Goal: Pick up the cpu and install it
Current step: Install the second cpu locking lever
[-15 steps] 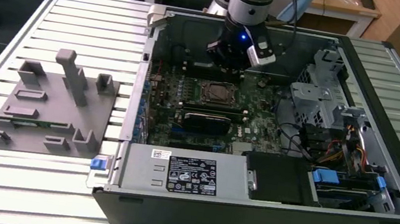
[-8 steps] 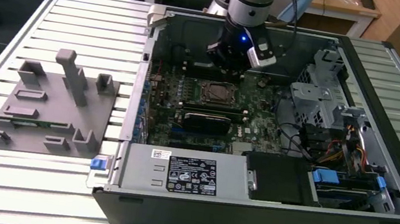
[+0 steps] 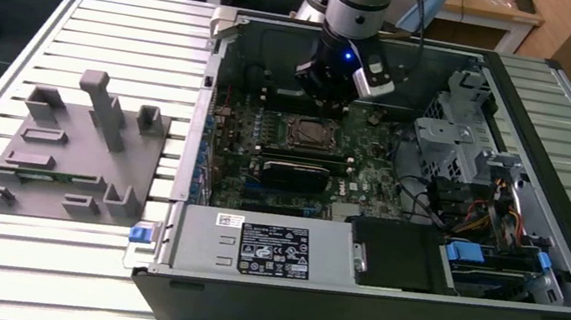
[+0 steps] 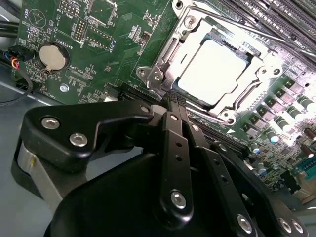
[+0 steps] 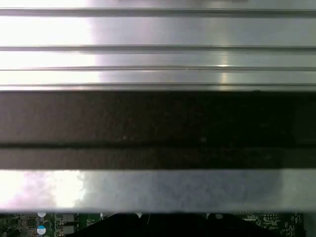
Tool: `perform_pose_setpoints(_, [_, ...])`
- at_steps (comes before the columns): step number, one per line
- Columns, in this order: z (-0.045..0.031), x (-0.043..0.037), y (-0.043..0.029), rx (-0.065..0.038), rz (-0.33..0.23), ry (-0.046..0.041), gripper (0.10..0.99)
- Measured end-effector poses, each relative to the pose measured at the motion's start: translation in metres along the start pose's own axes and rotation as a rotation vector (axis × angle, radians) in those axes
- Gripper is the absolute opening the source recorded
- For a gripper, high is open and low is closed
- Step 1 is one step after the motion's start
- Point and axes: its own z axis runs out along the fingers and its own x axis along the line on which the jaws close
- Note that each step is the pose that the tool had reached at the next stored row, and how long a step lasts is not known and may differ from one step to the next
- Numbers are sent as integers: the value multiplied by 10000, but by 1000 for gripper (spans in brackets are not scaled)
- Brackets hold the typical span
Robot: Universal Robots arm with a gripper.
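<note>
One arm hangs in the exterior view, my gripper (image 3: 332, 91) above the socket (image 3: 310, 133) inside the open case (image 3: 544, 250). In the second wrist view, my fingers (image 4: 174, 111) are pressed together, holding nothing; the cpu (image 4: 212, 69) lies seated in the socket, just beyond their tips. In the first wrist view, the case wall (image 5: 158, 128) crosses before me.

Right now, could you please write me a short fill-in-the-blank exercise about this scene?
1. The cpu sits in the ___ frame on the green board.
2. The pincer carries ___.
3. The grey fixture stands ___ the computer case.
4. The round coin battery lies on the ___ board.

Missing words: socket; nothing; outside; green
</note>
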Motion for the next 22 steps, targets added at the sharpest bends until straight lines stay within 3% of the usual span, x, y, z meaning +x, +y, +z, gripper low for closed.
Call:
perform_pose_setpoints(16, [-10, -7, -122, 2, 2, 1, 106])
perform_pose_setpoints(22, [-212, -10, -114, 0, 1, 0, 106])
